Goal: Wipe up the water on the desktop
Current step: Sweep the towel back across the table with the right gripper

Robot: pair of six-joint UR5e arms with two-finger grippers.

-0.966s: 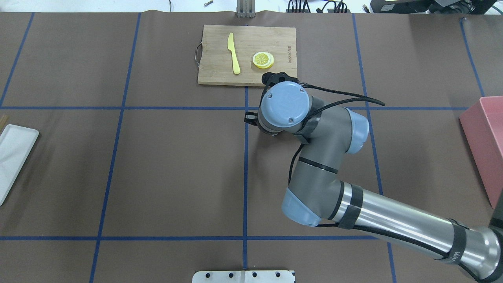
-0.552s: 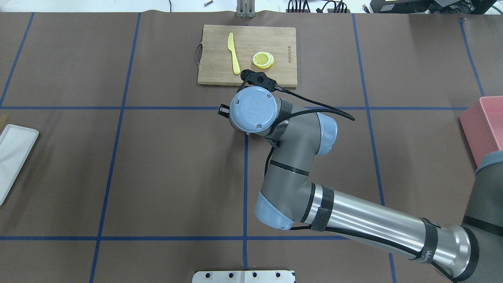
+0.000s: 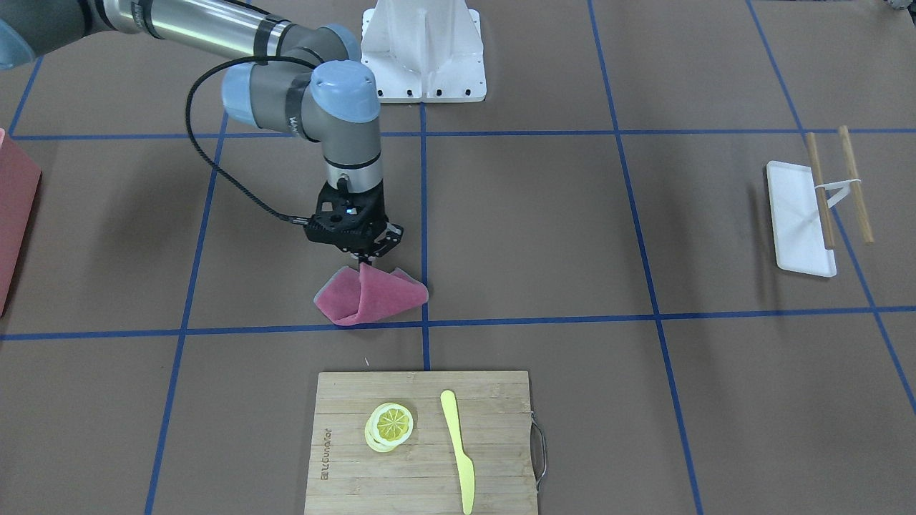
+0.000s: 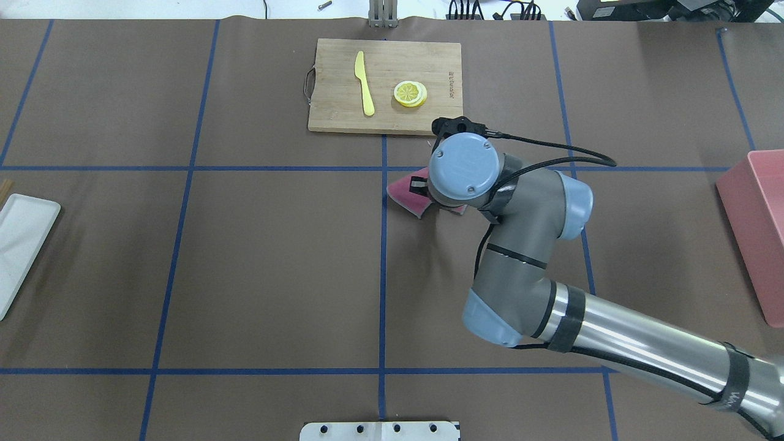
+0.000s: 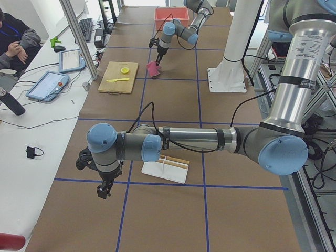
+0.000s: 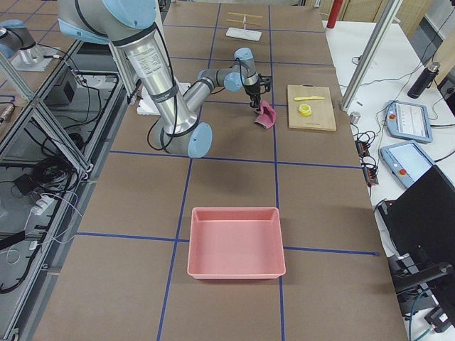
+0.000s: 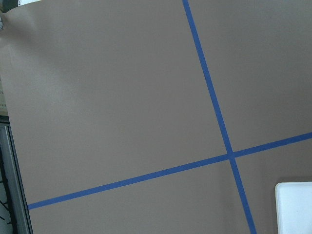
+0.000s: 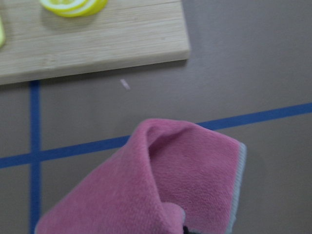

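Observation:
The desktop [image 4: 275, 263] is a matte brown sheet crossed by blue tape lines; I see no water on it. My right gripper [image 3: 365, 259] points down at a slight tilt, shut on the raised top fold of a pink cloth [image 3: 372, 300] whose lower part rests on the desktop near the tape crossing in front of the cutting board. The cloth pokes out from under the wrist in the overhead view [image 4: 403, 193] and fills the lower middle of the right wrist view [image 8: 195, 180]. My left gripper [image 5: 103, 190] hangs over the far left end of the table; I cannot tell whether it is open.
A bamboo cutting board [image 4: 343, 79] with a lemon slice [image 4: 410, 93] and a yellow knife [image 4: 364, 82] lies just beyond the cloth. A pink bin [image 4: 756, 214] stands at the right edge. A white tray [image 3: 798, 222] with chopsticks [image 3: 855, 182] lies at the left end.
The right wrist swung left across the centre tape line, then back to the right. The pink cloth now shows from under it on the desktop.

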